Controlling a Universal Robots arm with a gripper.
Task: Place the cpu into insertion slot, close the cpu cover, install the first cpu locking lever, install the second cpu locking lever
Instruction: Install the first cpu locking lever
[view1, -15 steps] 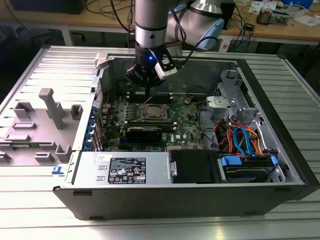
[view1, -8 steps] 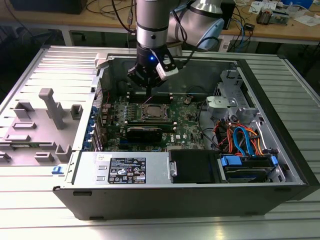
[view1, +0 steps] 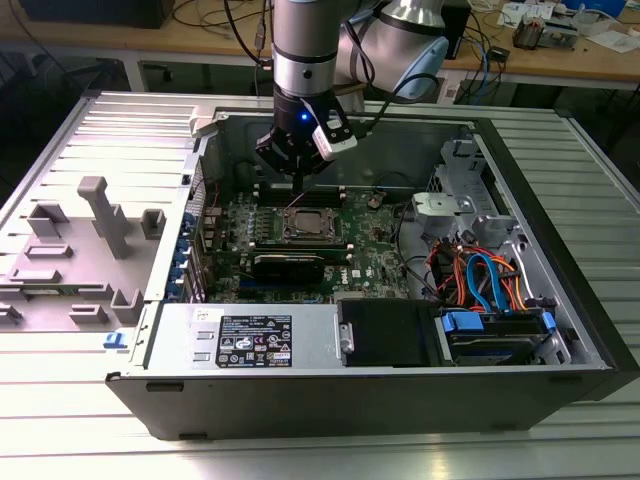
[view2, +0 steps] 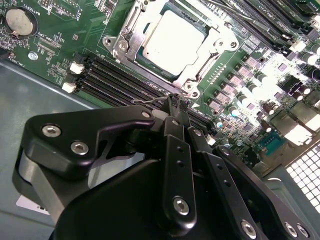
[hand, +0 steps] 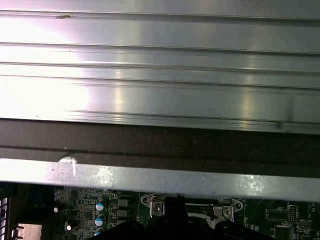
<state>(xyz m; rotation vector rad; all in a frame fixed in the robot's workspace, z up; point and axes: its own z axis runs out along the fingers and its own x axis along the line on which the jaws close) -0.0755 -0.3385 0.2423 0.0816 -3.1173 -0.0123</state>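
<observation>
The cpu (view2: 172, 40) lay under the cpu cover (view2: 218, 37); arm pointed straight down, gripper (view2: 176, 104) fingers pinched together, tips touching the thin locking lever (view2: 150, 101) just beside it.

One cpu (view2: 172, 42), one cpu cover (view2: 216, 36), one coin battery (view2: 19, 21), one green circuit board (view2: 75, 42), one open computer case (view1: 400, 395), one robot arm (view1: 305, 60), one gripper (view2: 178, 103).
</observation>
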